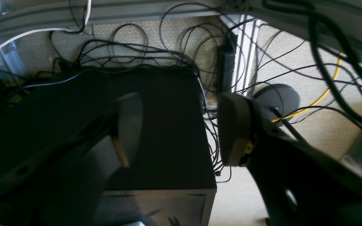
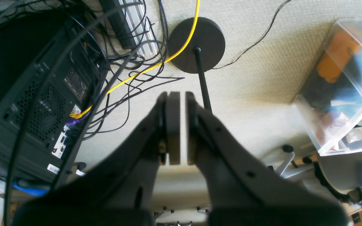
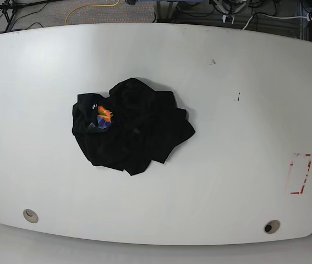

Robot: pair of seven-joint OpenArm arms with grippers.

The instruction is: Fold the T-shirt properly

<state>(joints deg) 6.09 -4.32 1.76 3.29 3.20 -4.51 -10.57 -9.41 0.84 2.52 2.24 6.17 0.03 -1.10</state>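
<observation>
1 T-shirt (image 3: 131,129) crumpled on table (image 3: 227,110) | left fingers (image 1: 174,128) spread, empty | right fingers (image 2: 178,125) closed, empty

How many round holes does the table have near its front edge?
2. One hole is near the front left corner of the table, the other hole near the front right corner. The T-shirt could hide more.

Wide white desk (image 3: 227,110), rounded at the corners. Lay crumpled left of centre: black T-shirt (image 3: 133,129), orange and blue print facing up. Near the right edge, a red rectangular outline (image 3: 300,174); two round holes by the front edge.
</observation>
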